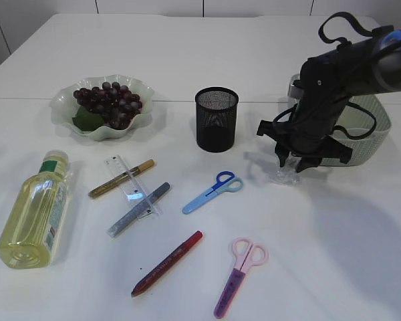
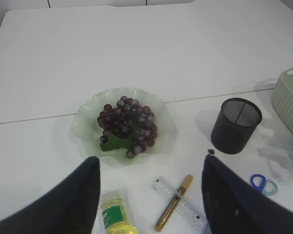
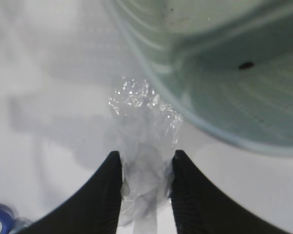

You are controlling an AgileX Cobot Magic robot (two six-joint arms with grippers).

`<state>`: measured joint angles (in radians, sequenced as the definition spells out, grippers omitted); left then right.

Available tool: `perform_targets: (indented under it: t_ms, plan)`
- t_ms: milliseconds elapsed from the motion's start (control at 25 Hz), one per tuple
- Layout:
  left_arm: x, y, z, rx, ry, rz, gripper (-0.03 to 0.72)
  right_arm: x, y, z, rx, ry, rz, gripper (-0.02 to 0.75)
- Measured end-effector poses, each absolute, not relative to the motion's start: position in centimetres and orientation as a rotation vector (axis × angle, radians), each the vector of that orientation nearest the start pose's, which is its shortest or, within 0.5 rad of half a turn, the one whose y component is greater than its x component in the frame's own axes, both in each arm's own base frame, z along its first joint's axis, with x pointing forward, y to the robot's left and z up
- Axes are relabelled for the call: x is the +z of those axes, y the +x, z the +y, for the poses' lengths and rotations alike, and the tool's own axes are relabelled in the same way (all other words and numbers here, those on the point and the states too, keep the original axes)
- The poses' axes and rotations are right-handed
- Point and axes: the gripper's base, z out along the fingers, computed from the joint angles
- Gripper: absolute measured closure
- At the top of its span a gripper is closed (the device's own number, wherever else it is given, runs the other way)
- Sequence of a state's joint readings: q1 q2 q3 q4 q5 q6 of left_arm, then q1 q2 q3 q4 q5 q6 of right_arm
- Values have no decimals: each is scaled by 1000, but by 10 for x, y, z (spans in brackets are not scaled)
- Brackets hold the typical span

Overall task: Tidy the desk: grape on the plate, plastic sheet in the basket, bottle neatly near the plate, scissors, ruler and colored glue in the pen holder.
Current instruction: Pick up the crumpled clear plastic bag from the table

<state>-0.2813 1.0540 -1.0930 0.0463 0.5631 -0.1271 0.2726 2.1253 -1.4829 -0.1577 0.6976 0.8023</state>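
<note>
Exterior looks down across the desk; left wrist high, right wrist close; all share the basket (image 1: 377, 127)

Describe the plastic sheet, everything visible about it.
The plastic sheet is a clear, crinkled film, bunched into a loose wad that glints where it catches light. It lies on the white table just outside the pale green basket, beside its curved wall. The right gripper straddles it, a dark finger pressed against each side with film squeezed between them. In the exterior view it shows only as a small glassy clump beneath that gripper.
</note>
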Motion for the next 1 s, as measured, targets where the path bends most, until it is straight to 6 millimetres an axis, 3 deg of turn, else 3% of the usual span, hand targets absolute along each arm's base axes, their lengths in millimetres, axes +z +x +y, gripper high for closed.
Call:
perform_targets:
  t_ms: [360, 640, 1000]
  plan:
    - [402, 214, -60, -211, 179, 2005, 211, 142, 414, 106, 21, 617, 2830, 472]
    - [402, 214, -60, -211, 179, 2005, 211, 142, 412, 107, 36, 618, 2849, 550]
    - [405, 211, -59, -213, 177, 1994, 215, 143, 405, 108, 25, 579, 2936, 561]
